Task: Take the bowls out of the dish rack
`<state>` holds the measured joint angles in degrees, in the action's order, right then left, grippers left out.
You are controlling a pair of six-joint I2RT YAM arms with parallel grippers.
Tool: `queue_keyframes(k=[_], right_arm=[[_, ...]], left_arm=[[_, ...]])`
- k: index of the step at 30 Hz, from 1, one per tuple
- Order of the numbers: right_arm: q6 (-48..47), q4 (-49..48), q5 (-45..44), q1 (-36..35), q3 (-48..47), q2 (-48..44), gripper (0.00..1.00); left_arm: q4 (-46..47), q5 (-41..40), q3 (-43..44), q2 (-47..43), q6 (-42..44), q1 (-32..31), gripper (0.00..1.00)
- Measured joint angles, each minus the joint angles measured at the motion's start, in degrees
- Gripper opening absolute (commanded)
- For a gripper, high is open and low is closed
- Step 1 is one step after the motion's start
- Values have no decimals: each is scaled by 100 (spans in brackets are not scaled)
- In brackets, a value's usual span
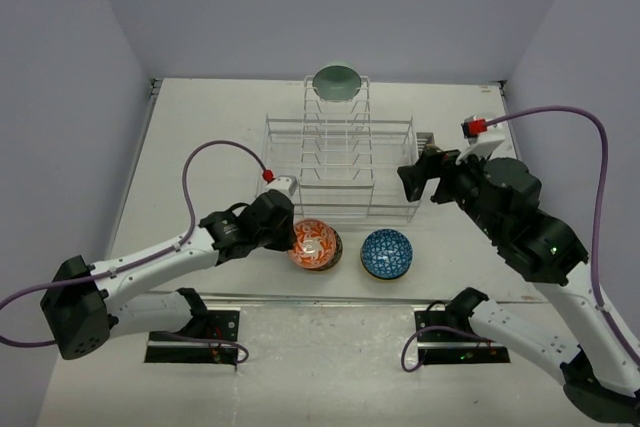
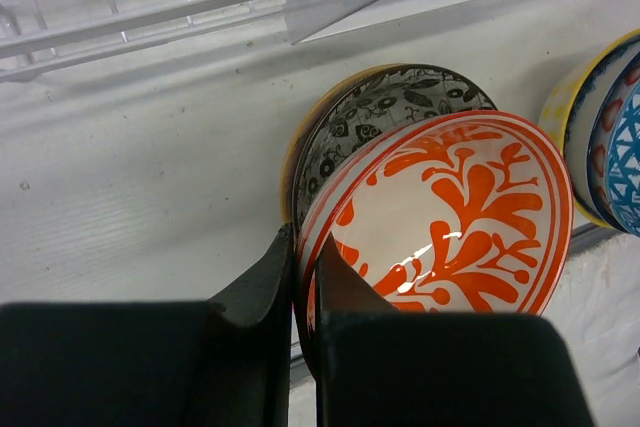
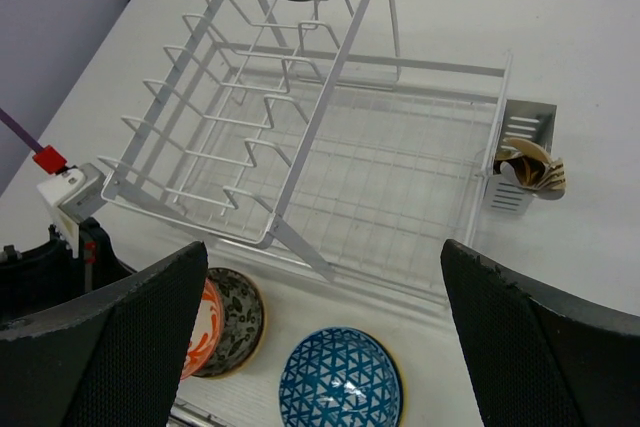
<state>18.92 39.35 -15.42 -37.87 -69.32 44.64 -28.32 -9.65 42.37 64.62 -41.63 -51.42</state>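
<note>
While the orange-red bowl (image 2: 450,217) is clamped at its rim between the pressed-together fingers of the left gripper (image 2: 305,247), it is seen nested, tilted, in a grey-speckled bowl (image 2: 390,112) nearest the arms. Just to the right, a blue mosaic bowl (image 1: 386,253) is set on the table (image 1: 200,127). Behind both, the dish rack (image 3: 400,187) is placed. By its right end the right gripper (image 1: 422,177) is held with fingers spread wide, nothing between them. At the rack's far end, a dark green bowl (image 1: 337,82) is stood on edge in the central slots.
</note>
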Motion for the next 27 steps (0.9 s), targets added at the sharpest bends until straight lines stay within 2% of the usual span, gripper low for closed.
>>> queue_keyframes(k=[3,7,12,18,25,26,27], right_arm=[[17,-39,72,0,101,13,99],[33,-48,164,0,151,127,99],[39,-83,197,0,214,197,99],[37,-111,212,0,216,168,99],[37,-125,295,0,216,192,99],[37,-129,299,0,216,201,99],[24,-146,310,0,216,245,99]], left_arm=[[188,-81,-37,76,-39,-4,7],[437,-153,-74,181,-92,-4,17],[595,-234,-81,367,-175,0,25],[774,-229,-81,361,-251,-2,44],[765,-240,-81,68,-273,-66,40],[752,-243,-81,-2,-271,-81,43],[732,-243,-81,-70,-271,-87,50]])
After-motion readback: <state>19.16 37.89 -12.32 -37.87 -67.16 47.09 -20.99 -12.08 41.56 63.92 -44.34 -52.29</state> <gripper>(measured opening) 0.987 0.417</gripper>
